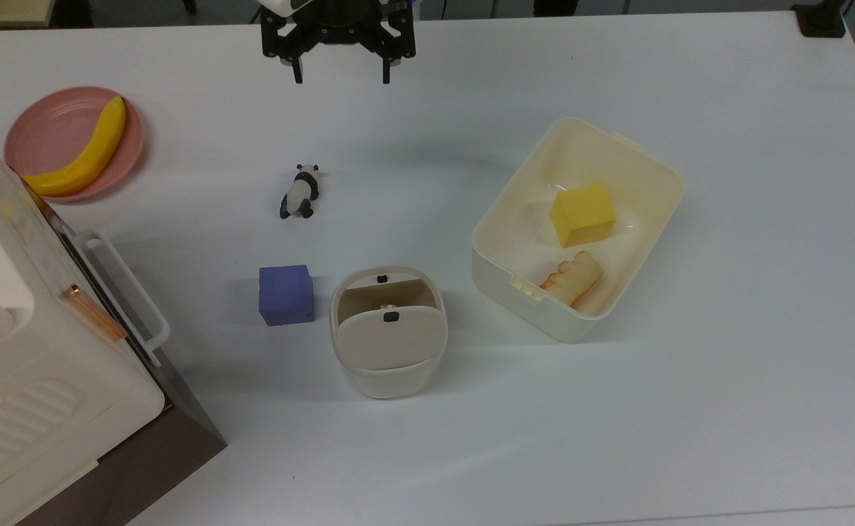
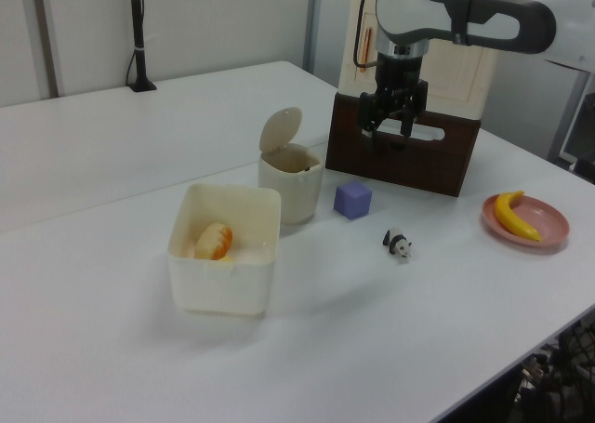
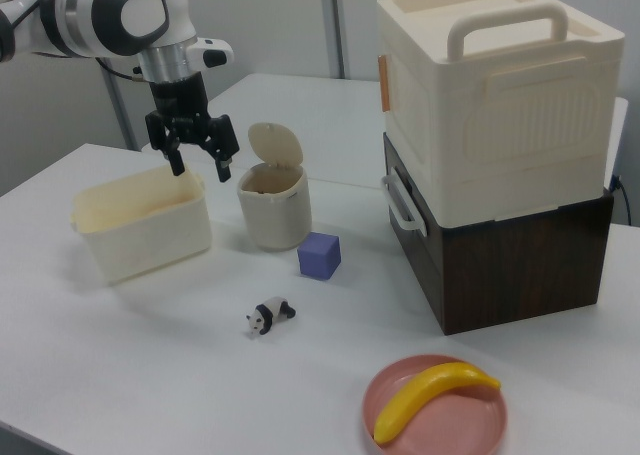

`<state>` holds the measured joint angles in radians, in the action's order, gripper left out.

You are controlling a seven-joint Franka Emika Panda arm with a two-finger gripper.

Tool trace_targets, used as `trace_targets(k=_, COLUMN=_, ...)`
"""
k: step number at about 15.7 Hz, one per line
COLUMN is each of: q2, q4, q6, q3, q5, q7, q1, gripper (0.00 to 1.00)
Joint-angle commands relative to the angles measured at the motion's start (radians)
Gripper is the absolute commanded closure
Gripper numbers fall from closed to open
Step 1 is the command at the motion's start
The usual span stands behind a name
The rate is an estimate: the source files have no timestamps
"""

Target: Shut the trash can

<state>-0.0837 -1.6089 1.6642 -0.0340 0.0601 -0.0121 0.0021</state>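
Observation:
The trash can (image 1: 390,380) (image 2: 290,191) (image 3: 274,215) is a small cream-white bin standing near the table's middle. Its beige lid (image 1: 390,337) (image 2: 280,129) (image 3: 275,145) stands tipped up on its hinge, so the can is open. A purple cube (image 1: 286,294) (image 2: 352,200) (image 3: 320,255) sits just beside it. My gripper (image 1: 342,73) (image 2: 385,133) (image 3: 203,167) hangs open in the air, well apart from the can, with nothing between its fingers. In the top view it is at the upper edge, far above the can.
A larger lidless cream tub (image 1: 489,274) (image 2: 223,288) (image 3: 140,240) holds a yellow block (image 1: 582,214) and bread (image 1: 572,277). A toy panda (image 1: 299,192) lies between gripper and can. A pink plate (image 1: 51,131) carries a banana (image 1: 87,157). A big white appliance (image 1: 33,351) stands at the top view's left.

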Motion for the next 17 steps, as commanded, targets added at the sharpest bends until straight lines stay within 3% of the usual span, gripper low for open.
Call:
trace_targets(k=1, q2=0.019, q4=-0.016, q6=-0.034, q3=0.002, q5=-0.017, q7=-0.017, q1=0.001, gripper=0.0)
trace_targets(k=17, q2=-0.037, q4=-0.014, q6=-0.017, q3=-0.006, q5=-0.022, q7=-0.034, q1=-0.004, gripper=0.0)
